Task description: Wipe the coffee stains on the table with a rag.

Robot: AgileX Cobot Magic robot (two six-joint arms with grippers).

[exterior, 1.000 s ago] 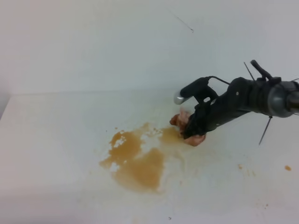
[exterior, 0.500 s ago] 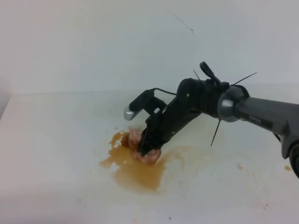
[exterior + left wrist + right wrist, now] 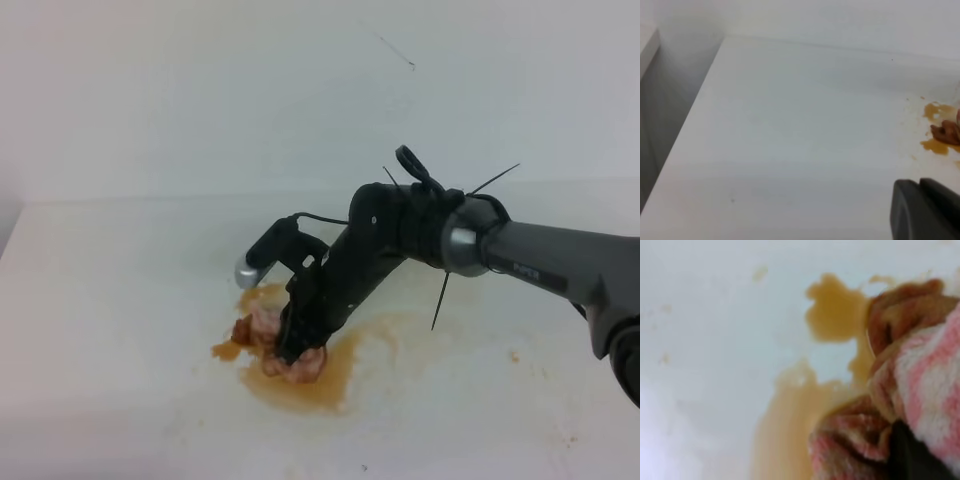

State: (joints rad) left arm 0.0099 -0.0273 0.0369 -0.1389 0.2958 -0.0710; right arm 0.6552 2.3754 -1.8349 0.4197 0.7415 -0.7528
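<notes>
Exterior high: right gripper (image 3: 295, 345) clamped on rag (image 3: 272, 345), pressing it onto table (image 3: 120, 300) inside coffee stains (image 3: 320, 375); amber pool spreads right and below rag, pale streak trails right.

Left wrist: dark corner of left gripper (image 3: 925, 210) at lower right, finger state cannot tell; stains (image 3: 935, 112) and rag (image 3: 946, 132) at far right edge.

Right wrist: pink-white striped rag (image 3: 910, 375) brown-soaked, lying on stains (image 3: 835, 307); dark finger (image 3: 910, 455) against cloth.

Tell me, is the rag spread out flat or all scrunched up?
Scrunched up. The rag is a lumpy wad in the right gripper, pressed on the coffee stains.
</notes>
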